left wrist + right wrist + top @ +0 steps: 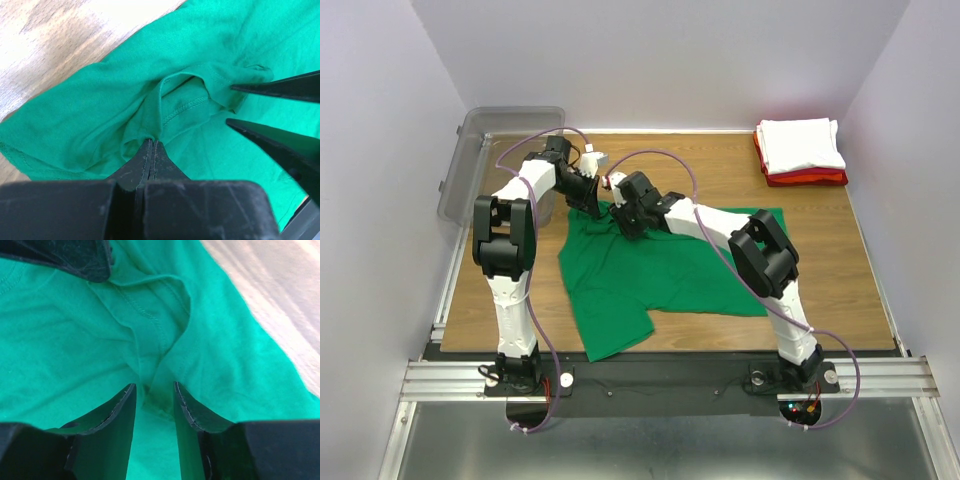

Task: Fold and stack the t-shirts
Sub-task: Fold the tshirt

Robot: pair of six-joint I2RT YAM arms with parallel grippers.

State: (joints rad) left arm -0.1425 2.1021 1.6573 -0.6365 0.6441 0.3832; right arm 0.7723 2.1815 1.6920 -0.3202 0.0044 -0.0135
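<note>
While the clear grey bin (500,160) stands at the far left corner of the wooden table (840,260), its contents hard to make out, my left claw (151,145) is pinched tight on a stitched fold of the green t-shirt (650,275). My right claw (152,390) stands parted just beside it, with cloth ridged between its fingers. The folded white t-shirt (802,145) lies on the red t-shirt (810,178) at the far right corner. Pale walls (660,60) surround us.

There are three cotton shirts: one bright green t-shirt (650,280), one white t-shirt (802,143), one red t-shirt (810,180); and one clear grey plastic bin (485,135).
</note>
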